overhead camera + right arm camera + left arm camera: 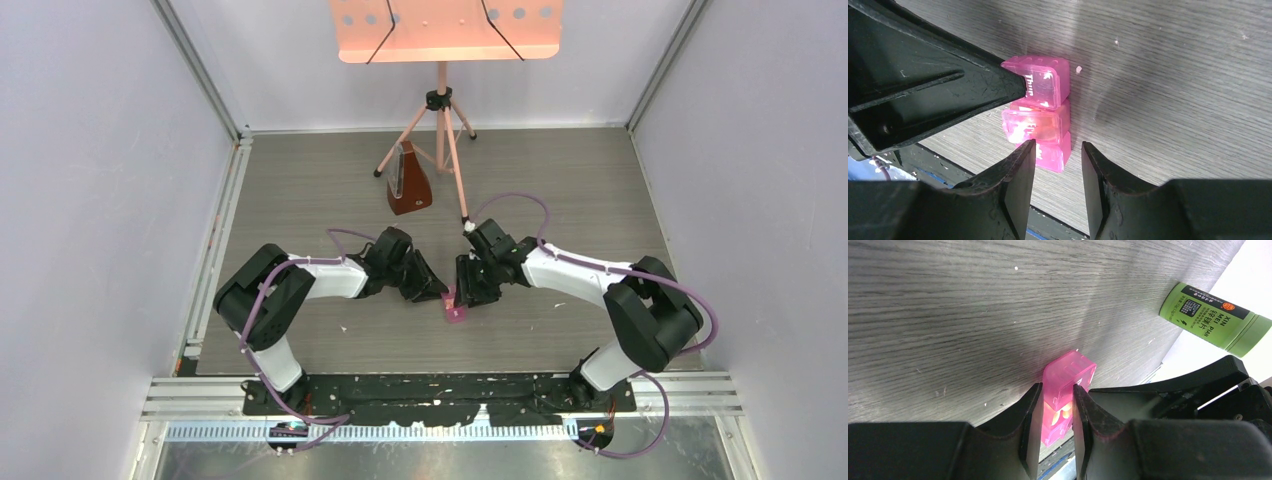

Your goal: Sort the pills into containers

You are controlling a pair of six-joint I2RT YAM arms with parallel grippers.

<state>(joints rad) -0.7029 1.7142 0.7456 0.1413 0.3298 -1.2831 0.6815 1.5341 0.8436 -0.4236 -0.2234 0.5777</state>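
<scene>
**Clamped left, open right**

Left wrist: clamps the pink box [1070, 369] by its sides in the left pincer [1057, 400]; shows a green bottle [1215, 315] lying well apart.

Right wrist: straddles the box's near end with the right pincer [1058, 155] open, one finger clear; shows orange pills [1042, 131] inside, midway along.

Top: shows box between both pincers, front-middle of tabletop [330, 190].

Pill box [455, 310] on desk [560, 330] near front edge, pills [1064, 413] inside, between left end effector [1055, 392] fingers, right end effector [1058, 150] just right of it; metronome [408, 185] and music stand [440, 130] well behind.
</scene>
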